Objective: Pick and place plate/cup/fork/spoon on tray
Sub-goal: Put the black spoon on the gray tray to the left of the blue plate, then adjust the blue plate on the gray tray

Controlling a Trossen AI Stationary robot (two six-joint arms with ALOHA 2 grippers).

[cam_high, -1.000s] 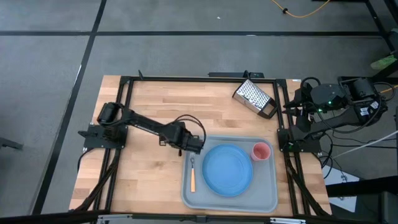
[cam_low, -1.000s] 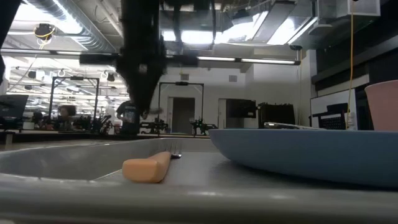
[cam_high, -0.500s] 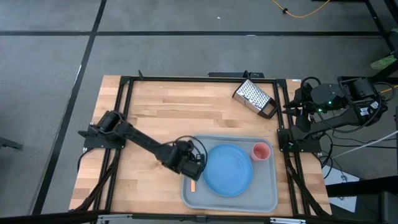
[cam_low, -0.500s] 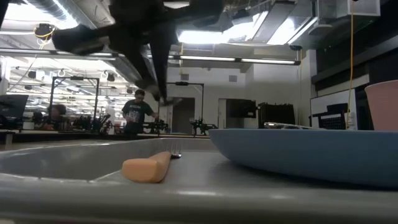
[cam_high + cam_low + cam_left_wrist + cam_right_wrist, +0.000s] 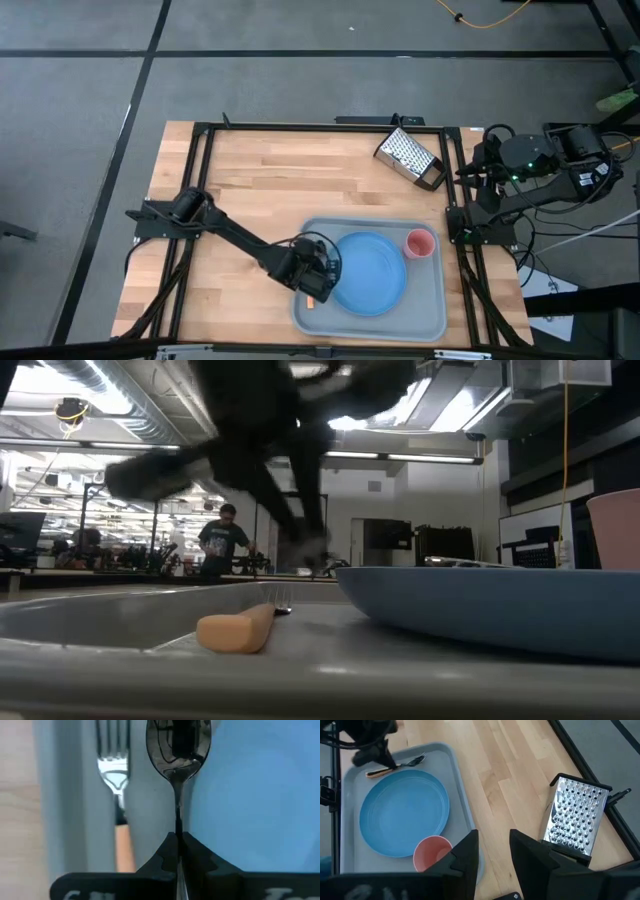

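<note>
The left tool (image 5: 318,281) reaches over the left part of the tray (image 5: 430,318), its fingers pressed together on the thin handle of the spoon (image 5: 178,750). In the left wrist view the spoon's dark oval bowl hangs over the strip of tray floor between the fork (image 5: 114,770) and the plate (image 5: 255,795), with its right edge over the plate's rim. Whether the bowl touches the tray cannot be told.

The fork lies on the tray just left of the plate (image 5: 369,272), silver tines toward the far side and orange handle (image 5: 235,630) toward the near edge. The light-blue plate sits in the middle of the tray, and the pink-red cup (image 5: 419,244) stands upright on the tray at the plate's far right. The tray rests on the near right part of the wooden worktop (image 5: 240,170).

The right tool (image 5: 492,851) waits drawn back at the far right edge of the worktop, its fingers spread apart and holding nothing. Close by, a metal box grater (image 5: 408,156) lies on its side on the worktop, well apart from the tray.

A person (image 5: 222,541) stands in the room beyond the worktop. No writing or label can be read anywhere.
</note>
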